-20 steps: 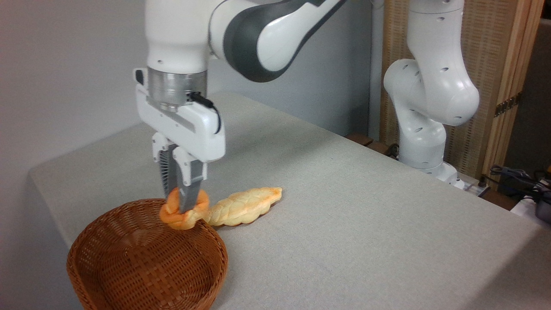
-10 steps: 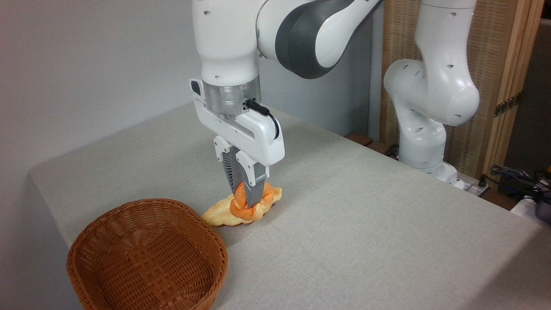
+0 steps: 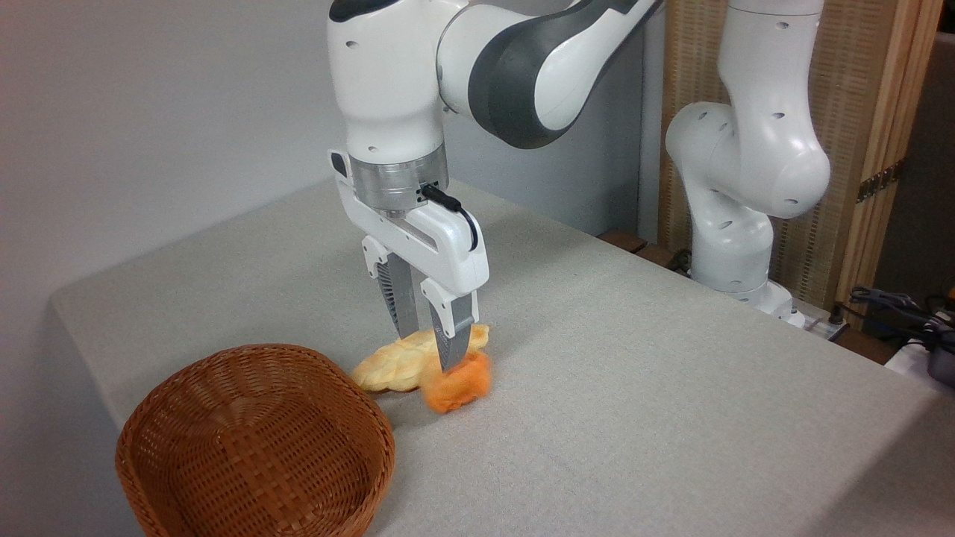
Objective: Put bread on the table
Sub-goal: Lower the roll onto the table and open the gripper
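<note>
The bread [image 3: 458, 382] is a small orange roll, blurred, on or just above the grey table [image 3: 642, 388], right in front of a long pale braided loaf. My gripper [image 3: 430, 352] hangs just above the bread, pointing down, its fingers [image 3: 456, 339] spread open with nothing between them. The right fingertip overlaps the top of the roll in the picture.
The pale braided loaf [image 3: 399, 362] lies flat behind the roll. A brown wicker basket [image 3: 254, 444] stands at the table's near left corner, holding nothing. The arm's white base [image 3: 735, 246] stands at the table's far right edge.
My gripper carried the roll from over the basket rim rightward, to over the braided loaf. It has now opened, and the roll has dropped out toward the table, blurred.
</note>
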